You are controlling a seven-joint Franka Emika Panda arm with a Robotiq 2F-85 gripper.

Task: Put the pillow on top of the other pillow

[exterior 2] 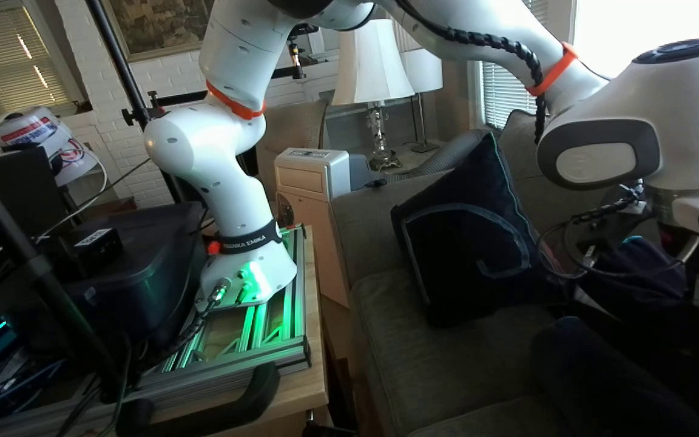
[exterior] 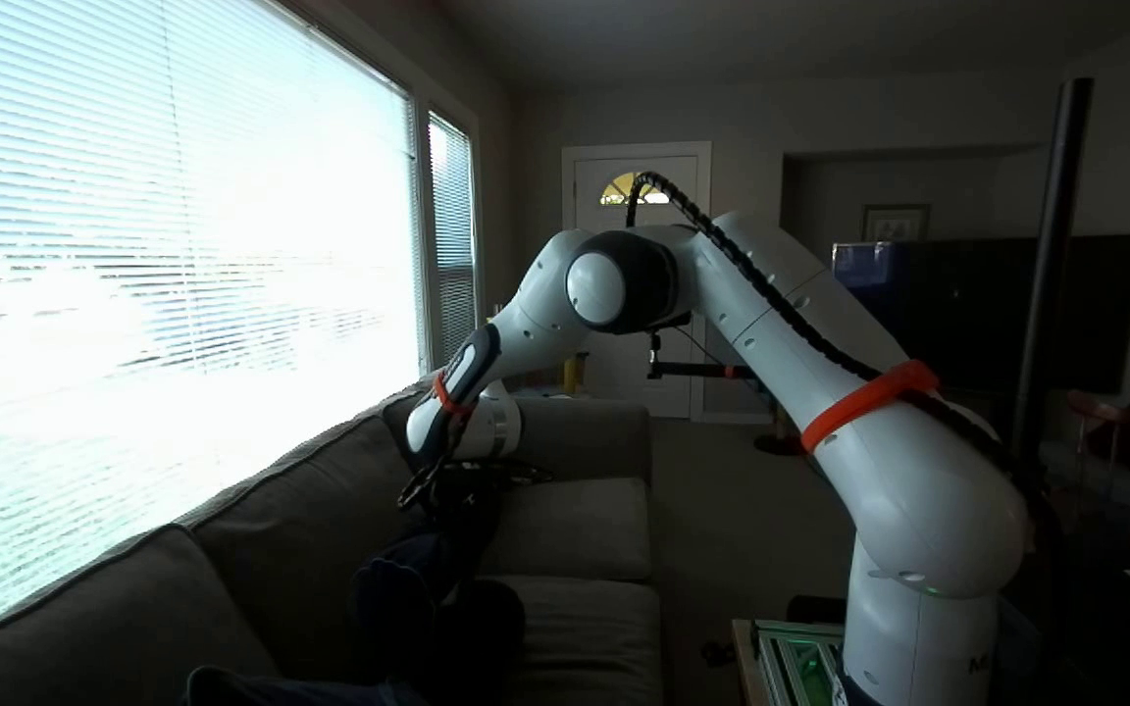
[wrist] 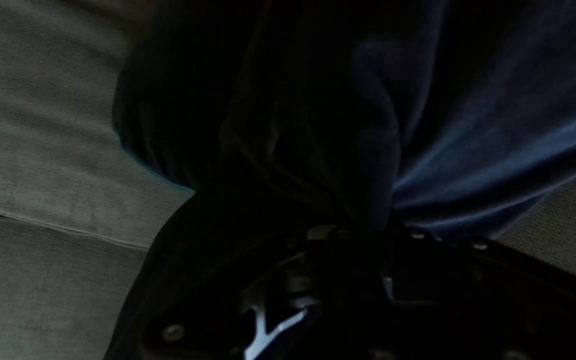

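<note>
A dark navy pillow point(exterior 2: 465, 243) with a teal-edged seam leans against the sofa arm in an exterior view. Dark navy fabric of another pillow point(exterior 2: 634, 267) lies under the hand in that view, and it shows in the other exterior view point(exterior: 437, 588). In the wrist view this pillow point(wrist: 458, 150) fills much of the picture, with a teal edge at its left. My gripper point(wrist: 365, 235) is at its fabric; folds bunch up and run in between the two fingers, so it is shut on the pillow. The fingertips are very dark and partly hidden by cloth.
The grey sofa point(exterior: 575, 529) runs along the window point(exterior: 182, 245), its backrest close beside the hand. The robot base stands on a wooden-topped cart point(exterior 2: 313, 376) beside the sofa. A white lamp point(exterior 2: 374, 67) and a boxy appliance point(exterior 2: 310, 176) stand beyond the sofa arm.
</note>
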